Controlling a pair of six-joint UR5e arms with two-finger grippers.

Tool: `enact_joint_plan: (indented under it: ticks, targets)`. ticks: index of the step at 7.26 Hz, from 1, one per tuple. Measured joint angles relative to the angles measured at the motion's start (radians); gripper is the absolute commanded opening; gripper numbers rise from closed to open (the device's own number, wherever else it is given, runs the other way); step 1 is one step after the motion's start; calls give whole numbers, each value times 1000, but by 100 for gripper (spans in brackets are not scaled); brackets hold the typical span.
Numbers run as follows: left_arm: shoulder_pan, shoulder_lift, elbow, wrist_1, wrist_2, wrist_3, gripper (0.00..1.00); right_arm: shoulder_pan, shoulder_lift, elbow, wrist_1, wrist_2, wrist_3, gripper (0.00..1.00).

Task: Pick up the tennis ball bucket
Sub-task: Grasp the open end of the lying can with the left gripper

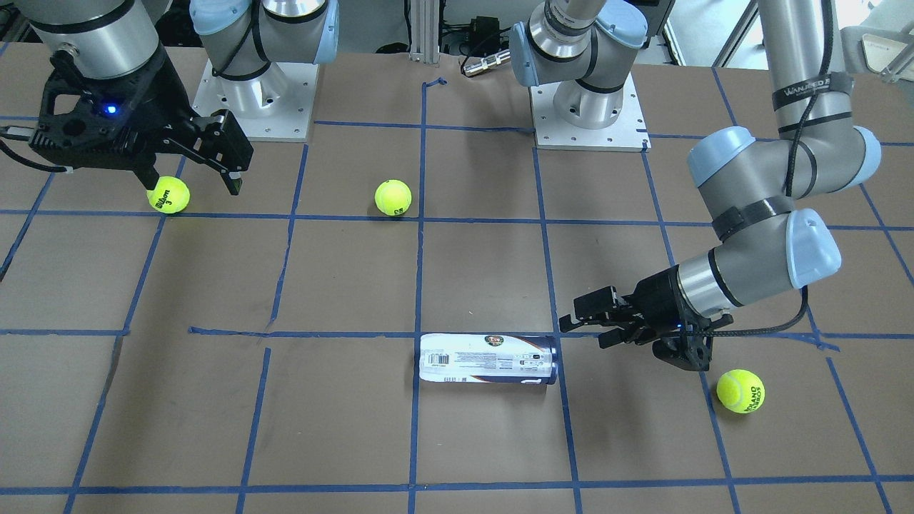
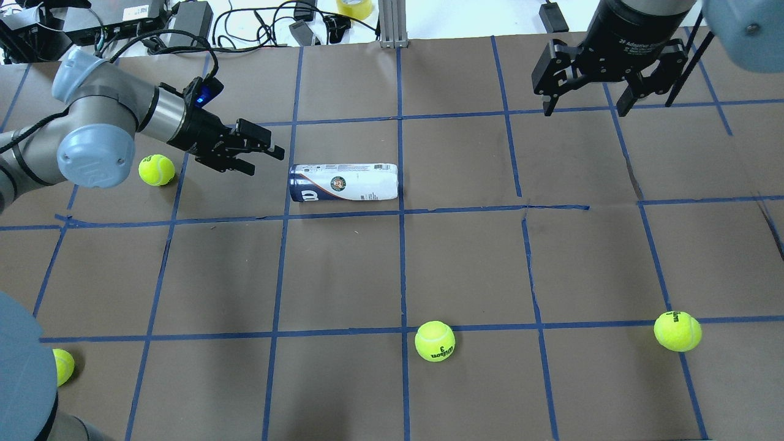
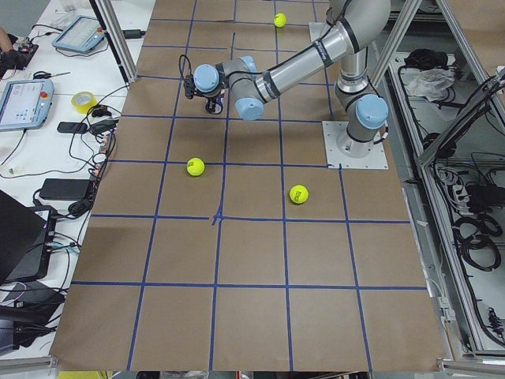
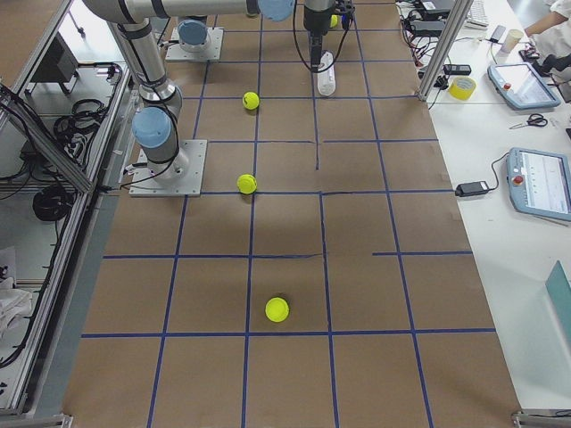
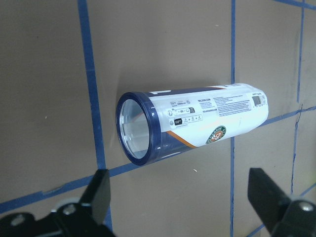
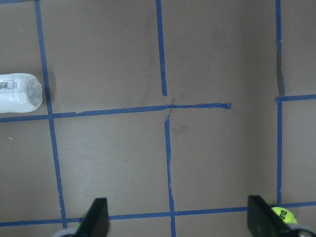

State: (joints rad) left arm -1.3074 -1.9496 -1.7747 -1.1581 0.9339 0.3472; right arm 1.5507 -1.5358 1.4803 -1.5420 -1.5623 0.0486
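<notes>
Left tool (image 2: pixel 264 160) low, right tool (image 2: pixel 585 110) high, jaws of both wide apart.

**Left arm** (image 1: pixel 750 178): silver-grey tubes, pale-blue rounded joint caps, black strap bands. A black cable runs along the tubes farthest from the left base plate (image 1: pixel 589 132). One band carries white lettering, not fully legible.

**Left base plate:** square, bare metal, small screw holes round the edge.

**Right arm** (image 1: pixel 285 21): same silver and pale-blue finish, on a matching right base plate (image 1: pixel 285 114).

**Left gripper** (image 2: pixel 264 160): black, two fingers, blue lamp (image 2: pixel 205 95) on the housing.

**Right gripper** (image 2: pixel 585 110): black, two fingers, white "Adaptive Gripper" print, second blue lamp (image 1: pixel 111 109).
</notes>
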Motion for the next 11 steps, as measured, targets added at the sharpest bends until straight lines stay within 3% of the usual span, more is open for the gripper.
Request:
enact_joint_plan:
  ticks: [3,8,11]
  targets:
    - [-15,-66,0,43,-57,-6,100,-21,2,-5,40,0,-75,100]
    - [-59,-100,0,60,-62,-7,100,-32,-9,-1,44,-14,-80,100]
    - [-64,-110,-4,61,-64,-6,64,-35,-14,-1,41,-14,-75,100]
